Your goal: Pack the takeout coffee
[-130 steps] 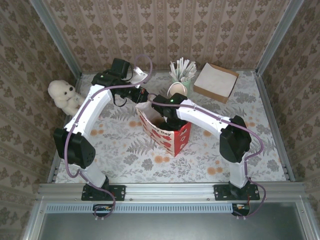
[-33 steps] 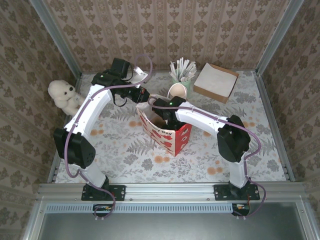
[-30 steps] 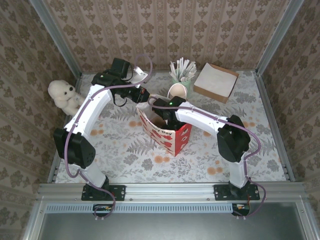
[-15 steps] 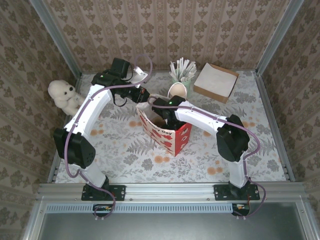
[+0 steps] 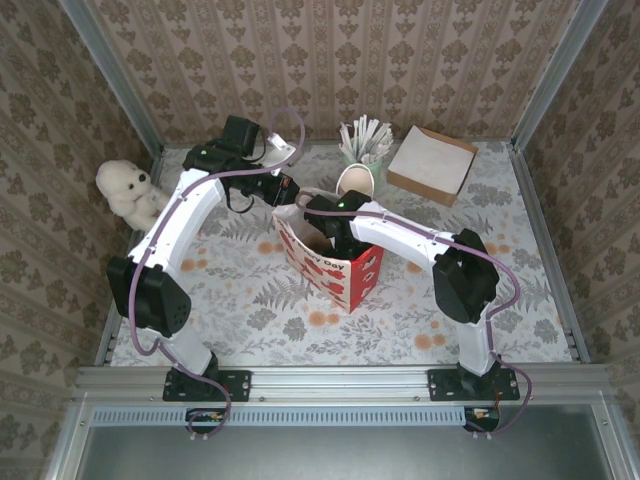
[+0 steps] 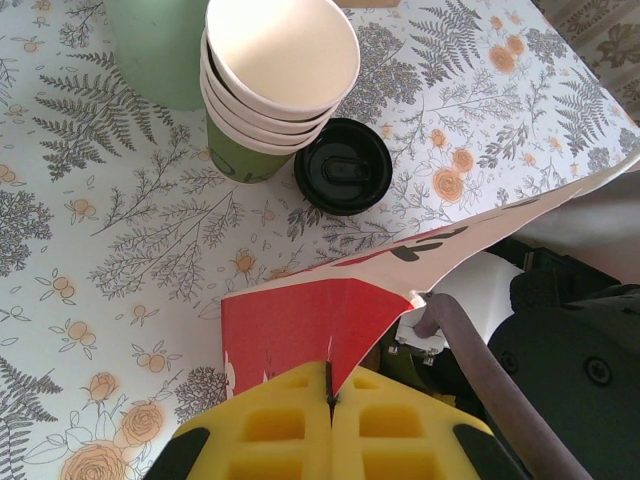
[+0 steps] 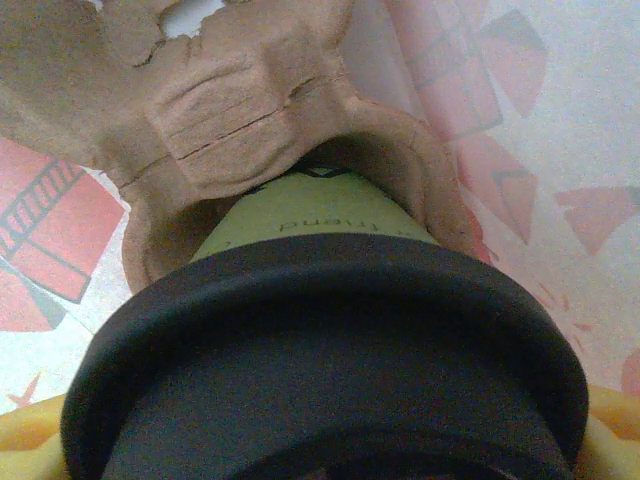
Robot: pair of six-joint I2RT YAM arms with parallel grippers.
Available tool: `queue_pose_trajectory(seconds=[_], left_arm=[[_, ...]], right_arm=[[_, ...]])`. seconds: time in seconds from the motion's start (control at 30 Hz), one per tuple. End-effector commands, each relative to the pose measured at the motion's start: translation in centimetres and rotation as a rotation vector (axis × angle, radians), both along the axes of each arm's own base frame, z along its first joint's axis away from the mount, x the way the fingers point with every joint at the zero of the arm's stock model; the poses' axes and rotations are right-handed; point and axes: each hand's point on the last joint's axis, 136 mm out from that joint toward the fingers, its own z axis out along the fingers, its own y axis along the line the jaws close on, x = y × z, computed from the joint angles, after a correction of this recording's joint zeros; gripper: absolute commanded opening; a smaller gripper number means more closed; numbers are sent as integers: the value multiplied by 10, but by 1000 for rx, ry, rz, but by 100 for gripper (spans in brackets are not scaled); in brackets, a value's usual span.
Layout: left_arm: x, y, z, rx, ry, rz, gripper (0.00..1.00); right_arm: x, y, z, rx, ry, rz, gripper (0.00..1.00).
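Observation:
The red-and-white paper bag (image 5: 347, 274) stands mid-table. My left gripper (image 5: 283, 195) is shut on its far rim; in the left wrist view the yellow pads (image 6: 275, 425) pinch the red edge of the bag (image 6: 300, 320). My right gripper (image 5: 335, 238) reaches down inside the bag. The takeout coffee (image 7: 320, 340) sits between its yellow fingertips (image 7: 22, 440): black lid up close, green cup wall (image 7: 310, 215) beyond. The cup's base goes into a socket of a brown pulp carrier (image 7: 230, 100) at the bag's bottom.
Behind the bag stand a stack of cream cups (image 6: 275, 70), a loose black lid (image 6: 342, 166) and a pale green cup of white sticks (image 5: 363, 143). A cardboard box (image 5: 432, 163) lies back right. A white plush bear (image 5: 128, 190) sits far left.
The right arm has edged slightly left and deeper over the bag. The left gripper has kept its hold on the rim without moving.

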Motion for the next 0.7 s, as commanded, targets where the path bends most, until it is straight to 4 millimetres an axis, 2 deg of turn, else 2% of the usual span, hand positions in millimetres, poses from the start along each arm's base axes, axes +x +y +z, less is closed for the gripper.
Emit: queue_pose_trajectory(seconds=[0.0, 0.33, 0.67], left_arm=[[0, -3, 12, -24, -16, -14, 0], [0, -2, 11, -19, -15, -12, 0], [1, -2, 11, -22, -15, -11, 0]], right_arm=[[3, 0, 7, 16, 5, -15, 74], [5, 2, 19, 34, -19, -24, 82], [7, 5, 25, 62, -36, -27, 83]])
